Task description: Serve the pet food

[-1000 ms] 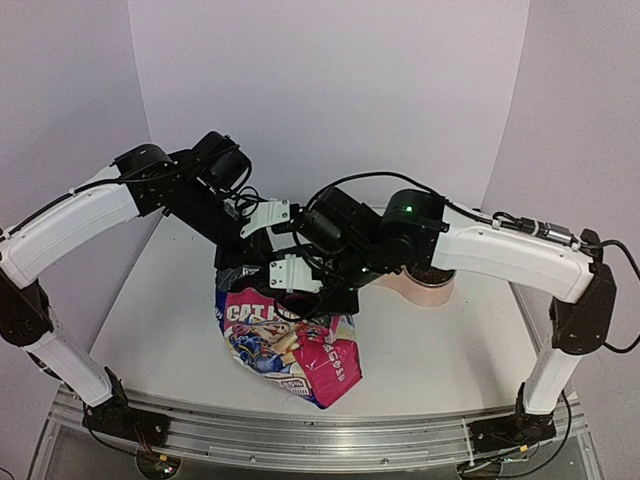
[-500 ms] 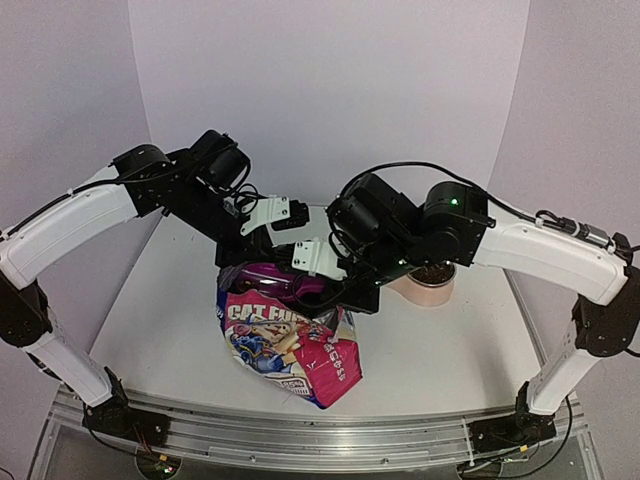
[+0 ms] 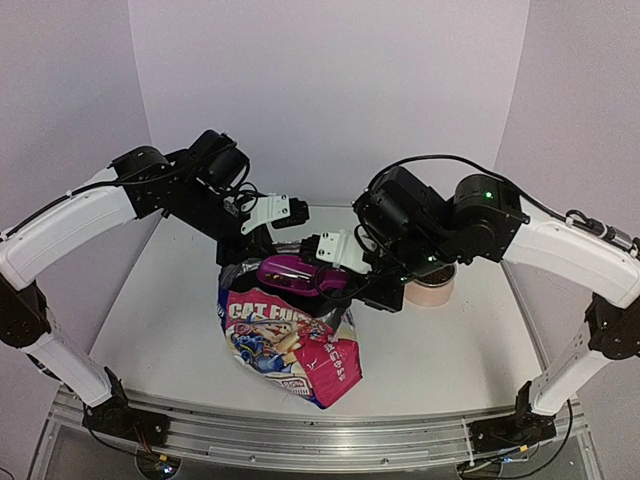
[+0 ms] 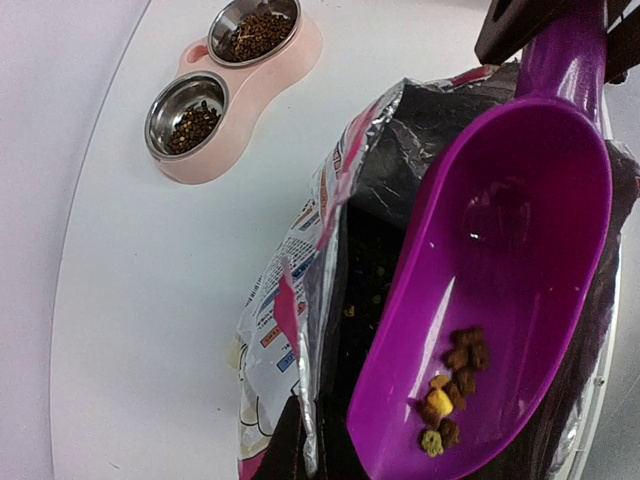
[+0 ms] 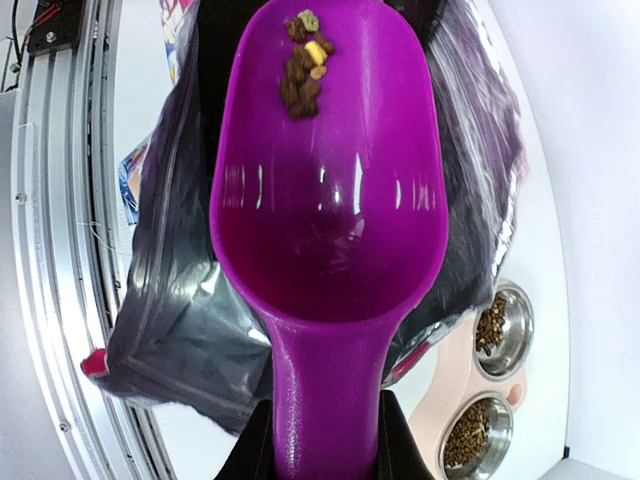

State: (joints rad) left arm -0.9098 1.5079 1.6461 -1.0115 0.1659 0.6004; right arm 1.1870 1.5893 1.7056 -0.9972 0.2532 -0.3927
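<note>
Holds the pouch (image 3: pixel 290 345) upright mid-table (image 3: pixel 160 320), left gripper (image 4: pixel 305 455) clamped tight on its rim to keep the mouth open. Shows pet food (image 4: pixel 258 32) already in both sides of the feeder (image 4: pixel 300 55), right of the pouch and a little farther. Grips the scoop (image 5: pixel 330 180) by its handle in the right gripper (image 5: pixel 325 450), just above the mouth, only a small clump near its tip. Judged left to do: carrying over and tipping out. Against a second ago: scoop lifted clear of the pouch, right arm drawn back rightward.
</note>
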